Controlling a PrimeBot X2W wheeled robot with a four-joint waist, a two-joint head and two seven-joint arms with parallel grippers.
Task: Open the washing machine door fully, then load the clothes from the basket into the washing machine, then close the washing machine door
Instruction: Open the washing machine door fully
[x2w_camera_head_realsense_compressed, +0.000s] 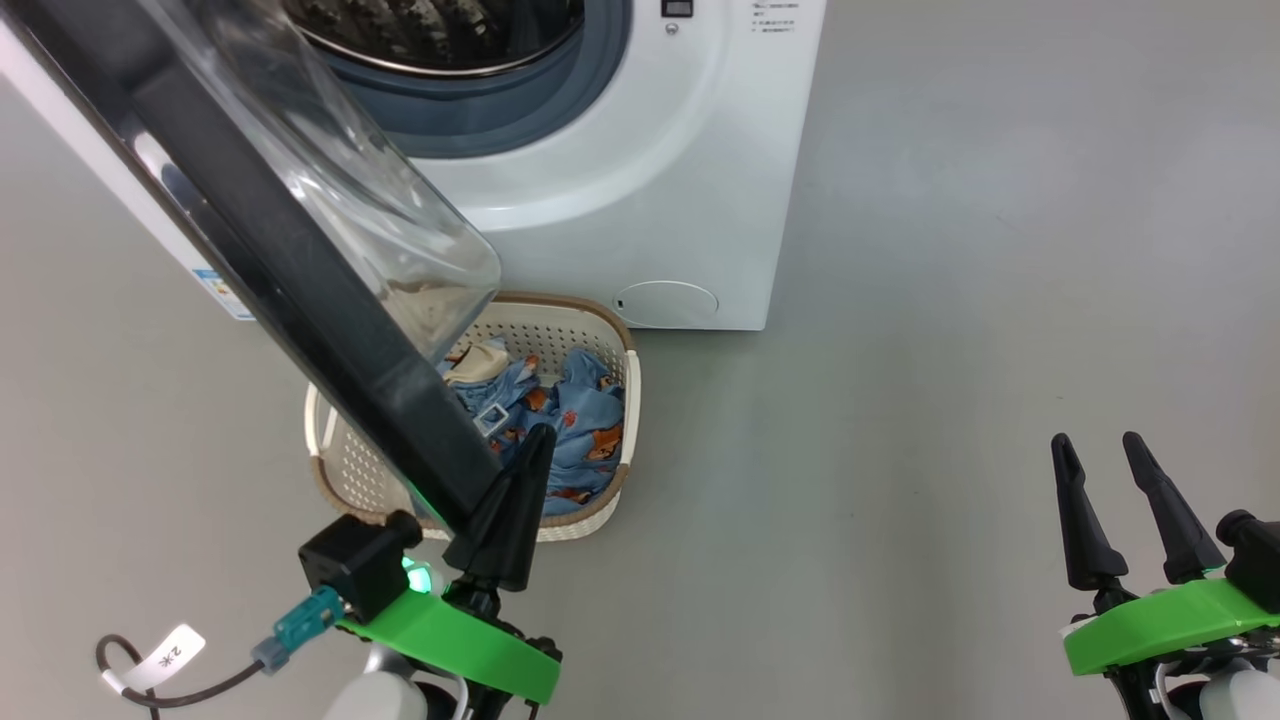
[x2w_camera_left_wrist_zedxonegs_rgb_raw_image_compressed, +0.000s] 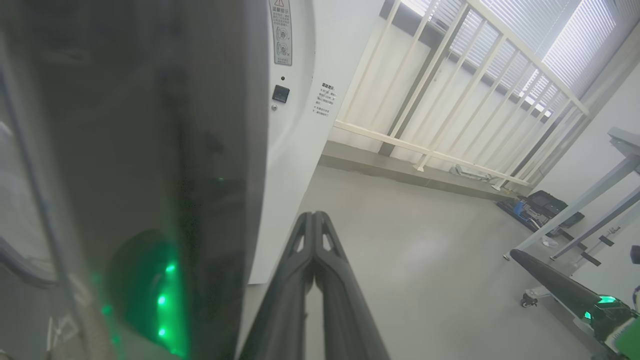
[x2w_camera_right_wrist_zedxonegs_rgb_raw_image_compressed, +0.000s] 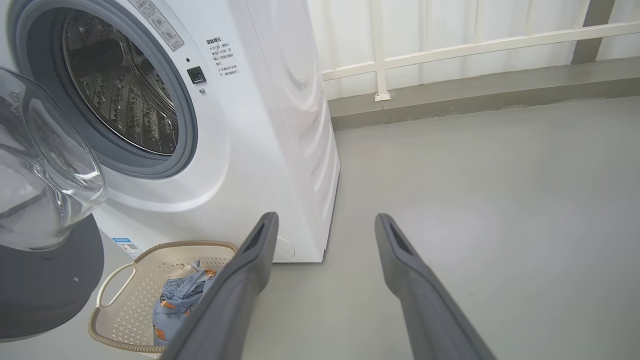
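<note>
head view:
- big white boxy front-loading washing machine (x2w_camera_head_realsense_compressed: 620, 200) at top, standing on grey floor (x2w_camera_head_realsense_compressed: 950, 350).
- large round door (x2w_camera_head_realsense_compressed: 280, 280) with glossy black rim and bulging clear glass bowl, swung open, crossing the left of the view above the basket.
- small cream perforated plastic basket (x2w_camera_head_realsense_compressed: 630, 400) with brown woven-look rim, on the floor just before the machine.
- light-blue clothes (x2w_camera_head_realsense_compressed: 580, 420) printed with orange-brown figures, lying in the basket.
- left hand (x2w_camera_head_realsense_compressed: 535, 445): dark fingers together, holding nothing, just beside the door's lower rim; contact cannot be told.
- right hand (x2w_camera_head_realsense_compressed: 1097, 445): fingers apart, empty, at lower right, well apart from the machine.

left wrist view:
- left hand (x2w_camera_left_wrist_zedxonegs_rgb_raw_image_compressed: 315, 220), fingers pressed together.
- door (x2w_camera_left_wrist_zedxonegs_rgb_raw_image_compressed: 150, 150), black rim close at left, green glints on it.
- washing machine (x2w_camera_left_wrist_zedxonegs_rgb_raw_image_compressed: 295, 125) front beyond.

right wrist view:
- right hand (x2w_camera_right_wrist_zedxonegs_rgb_raw_image_compressed: 325, 222), fingers wide, empty.
- washing machine (x2w_camera_right_wrist_zedxonegs_rgb_raw_image_compressed: 280, 125), steel perforated drum (x2w_camera_right_wrist_zedxonegs_rgb_raw_image_compressed: 120, 90) exposed.
- door (x2w_camera_right_wrist_zedxonegs_rgb_raw_image_compressed: 45, 165) glass at far left.
- basket (x2w_camera_right_wrist_zedxonegs_rgb_raw_image_compressed: 135, 295) with clothes (x2w_camera_right_wrist_zedxonegs_rgb_raw_image_compressed: 182, 295) inside.
</note>
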